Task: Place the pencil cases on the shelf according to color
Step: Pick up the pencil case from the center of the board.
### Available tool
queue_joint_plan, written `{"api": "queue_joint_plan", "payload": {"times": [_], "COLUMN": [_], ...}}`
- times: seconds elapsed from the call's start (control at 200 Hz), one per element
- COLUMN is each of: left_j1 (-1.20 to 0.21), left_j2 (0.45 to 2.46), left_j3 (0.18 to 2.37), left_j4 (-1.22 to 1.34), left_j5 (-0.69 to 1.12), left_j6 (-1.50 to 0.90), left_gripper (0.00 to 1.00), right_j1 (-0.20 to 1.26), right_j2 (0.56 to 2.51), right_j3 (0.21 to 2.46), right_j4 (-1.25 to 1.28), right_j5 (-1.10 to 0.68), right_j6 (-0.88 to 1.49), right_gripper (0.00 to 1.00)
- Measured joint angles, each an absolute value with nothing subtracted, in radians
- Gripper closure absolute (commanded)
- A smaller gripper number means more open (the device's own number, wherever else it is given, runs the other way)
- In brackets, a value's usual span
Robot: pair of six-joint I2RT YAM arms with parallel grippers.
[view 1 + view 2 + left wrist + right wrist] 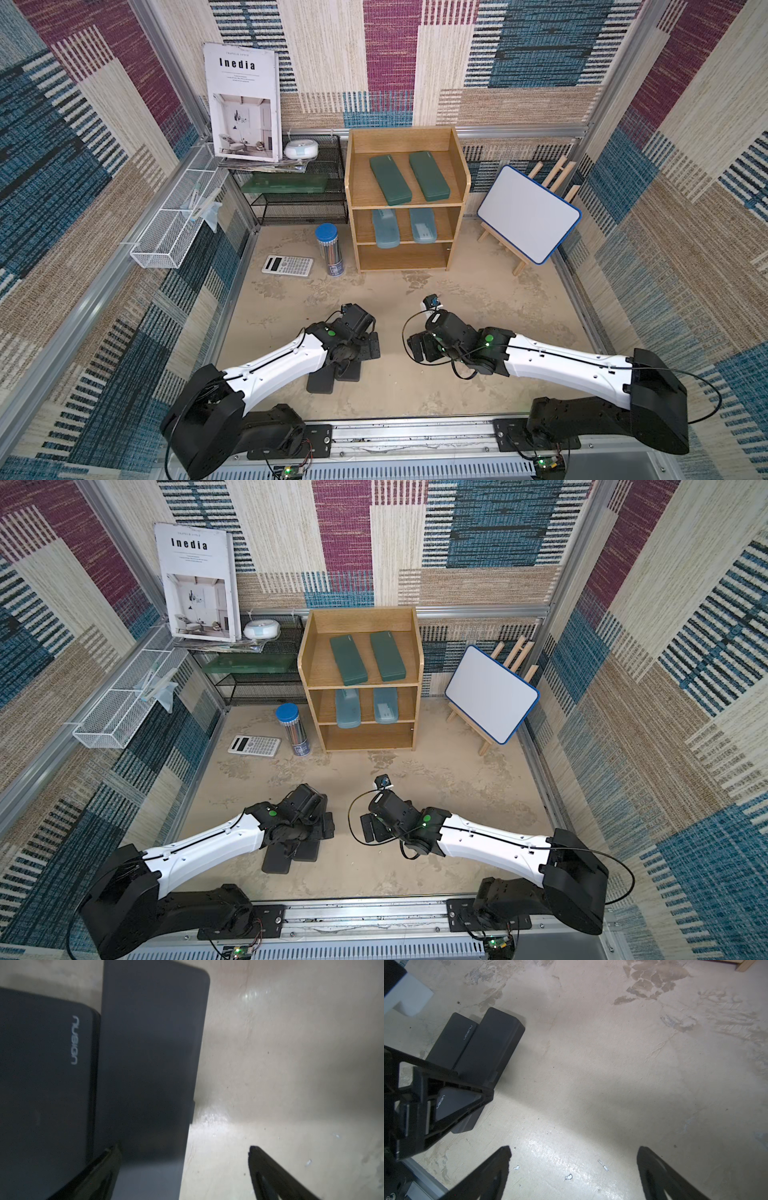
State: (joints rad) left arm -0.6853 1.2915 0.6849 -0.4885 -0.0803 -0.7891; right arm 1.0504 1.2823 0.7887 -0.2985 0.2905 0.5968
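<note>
The wooden shelf (pixel 403 257) holds two dark green pencil cases (pixel 390 180) (pixel 429 176) on its top tier and two light blue ones (pixel 385 227) (pixel 423 225) on the middle tier. Its bottom tier is bare. Two black cases (pixel 321 382) (pixel 351 374) lie together on the floor beneath my left arm. My left gripper (pixel 184 1148) hangs open over them, straddling the edge of the plain case (pixel 149 1053), beside the one with a logo (pixel 41 1084). My right gripper (pixel 574 1149) is open above bare floor, to the right of the black cases (pixel 492 1043).
A grey calculator (pixel 287 264) and a blue-capped pencil tube (pixel 329 249) stand left of the shelf. A black mesh rack (pixel 299 199) and a white wire basket (pixel 166 237) sit at the back left. A whiteboard on an easel (pixel 528 216) stands right of the shelf.
</note>
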Motion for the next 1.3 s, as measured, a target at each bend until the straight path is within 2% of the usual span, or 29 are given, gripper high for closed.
{"api": "queue_joint_plan", "payload": {"times": [0.421, 0.566, 0.786, 0.877, 1.117, 1.297], "left_j1": [-0.688, -0.727, -0.854, -0.891, -0.903, -0.904], "left_j2": [1.452, 1.49, 1.591, 1.634, 1.556, 1.414], "left_j3": [0.73, 0.755, 0.87, 0.904, 0.97, 0.882], "left_j4": [-0.374, -0.363, -0.384, -0.405, -0.528, -0.591], "left_j5": [-0.253, -0.284, -0.292, -0.185, -0.204, -0.281], "left_j6": [-0.744, -0.752, -0.793, -0.835, -0.871, -0.871], "left_gripper": [0.01, 0.01, 0.01, 0.01, 0.01, 0.01], "right_j1": [1.05, 1.05, 1.05, 1.05, 1.05, 1.05], "right_j2": [1.285, 1.287, 1.258, 1.229, 1.166, 1.168], "right_j3": [0.781, 0.781, 0.778, 0.776, 0.762, 0.753], "right_j4": [-0.31, -0.322, -0.351, -0.365, -0.373, -0.368], "right_j5": [0.327, 0.345, 0.384, 0.401, 0.416, 0.415], "right_j6": [0.601, 0.606, 0.618, 0.631, 0.643, 0.649], "right_gripper": [0.01, 0.01, 0.01, 0.01, 0.01, 0.01]}}
